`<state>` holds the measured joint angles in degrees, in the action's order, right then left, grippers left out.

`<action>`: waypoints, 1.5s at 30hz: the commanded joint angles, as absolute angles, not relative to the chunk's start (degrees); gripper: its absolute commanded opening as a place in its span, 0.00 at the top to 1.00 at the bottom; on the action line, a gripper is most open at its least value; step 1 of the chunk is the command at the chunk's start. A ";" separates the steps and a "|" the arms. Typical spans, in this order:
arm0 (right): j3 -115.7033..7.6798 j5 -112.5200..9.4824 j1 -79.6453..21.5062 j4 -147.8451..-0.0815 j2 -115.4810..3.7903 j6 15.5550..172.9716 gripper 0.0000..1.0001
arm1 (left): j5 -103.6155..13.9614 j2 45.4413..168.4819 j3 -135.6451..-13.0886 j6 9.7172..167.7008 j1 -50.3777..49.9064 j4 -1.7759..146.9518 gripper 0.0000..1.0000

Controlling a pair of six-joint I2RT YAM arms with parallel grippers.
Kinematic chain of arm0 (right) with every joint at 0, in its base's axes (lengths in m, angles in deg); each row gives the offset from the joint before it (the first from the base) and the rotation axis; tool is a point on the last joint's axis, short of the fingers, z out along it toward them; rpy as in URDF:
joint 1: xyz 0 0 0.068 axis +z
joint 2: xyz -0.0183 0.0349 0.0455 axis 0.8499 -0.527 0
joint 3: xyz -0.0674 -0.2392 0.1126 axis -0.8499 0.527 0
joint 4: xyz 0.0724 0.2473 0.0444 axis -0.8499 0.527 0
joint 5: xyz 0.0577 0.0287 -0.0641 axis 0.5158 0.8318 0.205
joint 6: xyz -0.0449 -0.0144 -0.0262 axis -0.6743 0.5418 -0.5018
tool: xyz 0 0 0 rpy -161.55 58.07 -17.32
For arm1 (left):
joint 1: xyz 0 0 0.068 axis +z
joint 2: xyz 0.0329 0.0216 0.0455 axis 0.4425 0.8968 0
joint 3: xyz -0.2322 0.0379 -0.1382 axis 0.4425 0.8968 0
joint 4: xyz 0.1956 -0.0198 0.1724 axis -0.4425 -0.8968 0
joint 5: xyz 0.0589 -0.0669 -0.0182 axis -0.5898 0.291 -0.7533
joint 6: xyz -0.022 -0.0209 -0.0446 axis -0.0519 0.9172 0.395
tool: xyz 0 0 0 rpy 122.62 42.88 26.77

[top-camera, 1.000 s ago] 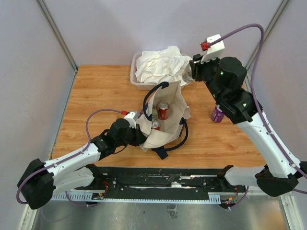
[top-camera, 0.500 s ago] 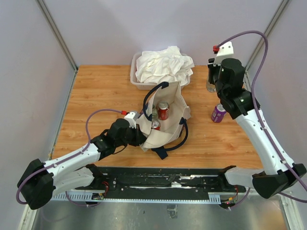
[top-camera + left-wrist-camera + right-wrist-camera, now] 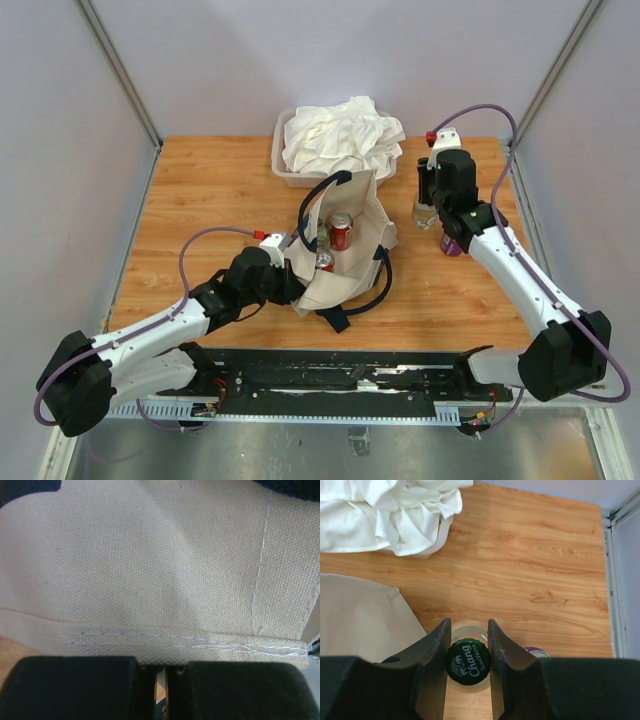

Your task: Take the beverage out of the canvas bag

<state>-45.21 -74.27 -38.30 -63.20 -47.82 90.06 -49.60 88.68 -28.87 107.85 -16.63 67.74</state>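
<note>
Light wooden table [image 3: 200, 200] carries everything. Biggest thing on it is the beige canvas bag [image 3: 365, 215] with dark navy strap handles, dead centre, mouth gaping upward. At its 12 o'clock is a translucent plastic tub [image 3: 279, 165] heaped with crumpled white cloth [image 3: 340, 135]. At the bag's 3 o'clock, outside it, a clear glass bottle with a dark green crown cap [image 3: 424, 212] stands upright. A small purple can [image 3: 452, 243] sits just beside it at the bottle's 4 o'clock. Inside the bag I see a red drink can [image 3: 341, 228] and a second red can [image 3: 325, 260] at its 7 o'clock.

My read of the step: one drink is out and being set down, with more left inside. I can't tell if the bottle's base is on the wood. Next move: part the right fingers and rise straight up so the neck isn't knocked toward the purple can. Then swing over the bag mouth for a red can.

The right arm runs from its base at 5 o'clock up the right side, wrist tilted nearer level than straight down. The right gripper [image 3: 468, 640] is clamped on the bottle, one finger each side of the cap. The left arm lies low from 7 o'clock. The left gripper [image 3: 161, 672] is closed to a sliver on the bag's stitched hem at the bag's 8 o'clock, pinning the mouth open, I judge.
</note>
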 commanded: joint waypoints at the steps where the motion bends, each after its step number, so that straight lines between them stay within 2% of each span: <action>1: -42.02 -72.66 -40.80 -78.52 -48.77 90.75 0.99 | -52.77 89.94 -28.25 106.31 -16.55 60.93 0.93; 11: -36.23 -68.94 -45.62 -87.84 -54.03 94.63 0.99 | -53.34 89.73 -28.43 106.48 -16.56 60.39 0.93; 28: -32.33 -67.53 -46.84 -87.02 -56.01 95.75 0.99 | -53.14 91.01 -29.08 105.96 -16.54 60.88 0.93; 31: -31.58 -67.44 -46.76 -85.96 -56.01 95.54 0.87 | -53.09 90.98 -29.14 106.02 -16.58 60.90 0.93; 35: -30.02 -66.91 -46.72 -85.95 -55.56 95.77 0.55 | -53.07 90.96 -28.94 106.05 -16.54 60.99 0.93; 37: -29.55 -66.72 -46.61 -85.82 -55.18 95.96 0.34 | -52.98 90.97 -28.92 106.05 -16.56 60.99 0.93; 38: -29.55 -66.84 -46.46 -85.66 -55.00 95.93 0.27 | -53.00 91.00 -28.96 106.02 -16.54 60.99 0.93; 40: -29.76 -67.04 -46.05 -85.10 -54.49 95.82 0.21 | -52.89 90.96 -29.01 105.96 -16.54 60.95 0.93; 45: -31.80 -67.65 -44.45 -82.72 -51.51 95.25 0.18 | -52.63 90.96 -29.02 105.87 -16.50 60.69 0.93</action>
<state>-30.15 -67.06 -45.99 -83.40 -55.38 95.59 -49.82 89.47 -29.53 107.13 -16.63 67.24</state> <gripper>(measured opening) 0.816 0.076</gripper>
